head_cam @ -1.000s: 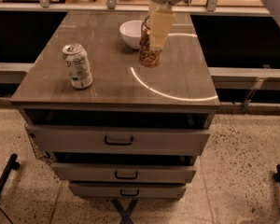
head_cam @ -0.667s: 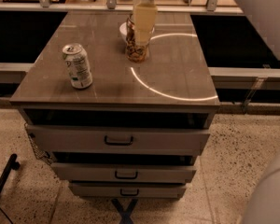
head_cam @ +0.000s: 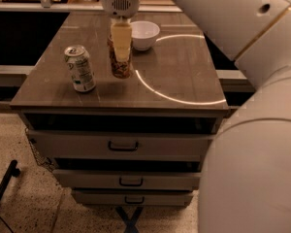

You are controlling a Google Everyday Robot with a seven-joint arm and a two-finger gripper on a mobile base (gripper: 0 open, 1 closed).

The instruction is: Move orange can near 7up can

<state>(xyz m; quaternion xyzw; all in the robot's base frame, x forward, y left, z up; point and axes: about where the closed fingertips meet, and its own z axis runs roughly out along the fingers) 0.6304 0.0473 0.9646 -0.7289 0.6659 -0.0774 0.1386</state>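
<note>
The orange can (head_cam: 120, 64) is upright near the middle of the brown table top, its upper part covered by my gripper (head_cam: 121, 45), which comes down from above and is shut on it. The 7up can (head_cam: 80, 68), whitish green with a silver top, stands upright a short way to the left of the orange can. The two cans are apart, with a small gap between them.
A white bowl (head_cam: 144, 34) sits just behind and right of the orange can. The table top (head_cam: 184, 81) tops a cabinet with three drawers (head_cam: 123, 146). My large white arm (head_cam: 252, 106) fills the right side. Dark shelving runs behind.
My gripper has carried the orange can leftward, away from the bowl and closer to the 7up can. The camera view has not shifted, so the table sits the same in frame.
</note>
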